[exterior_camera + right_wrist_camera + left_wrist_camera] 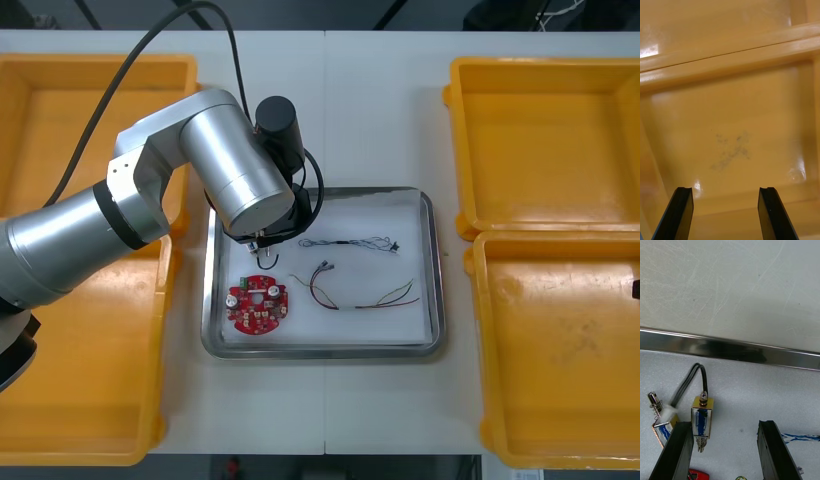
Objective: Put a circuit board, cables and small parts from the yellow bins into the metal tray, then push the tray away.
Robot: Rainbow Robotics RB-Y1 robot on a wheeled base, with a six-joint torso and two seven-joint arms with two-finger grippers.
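The metal tray (pixel 432 270), white inside, lies at the table's middle. It holds a round red circuit board (pixel 258 306), a twisted blue and white cable (pixel 350 243) and a red and yellow cable (pixel 362 296). My left gripper (pixel 264 256) hangs over the tray's far left part, open. In the left wrist view two small metal parts (pixel 702 417), joined by a black wire (pixel 692 378), lie on the white floor beside one finger of my left gripper (pixel 725 450); the tray rim (pixel 730 348) runs beyond them. My right gripper (pixel 726 213) stands open over a bare bin floor (pixel 733 123).
Two yellow bins stand at the left (pixel 90 110) (pixel 80 400) and two at the right (pixel 545 140) (pixel 560 360), all with bare floors. The left arm's silver body crosses the left bins. Bare table lies beyond the tray's far rim.
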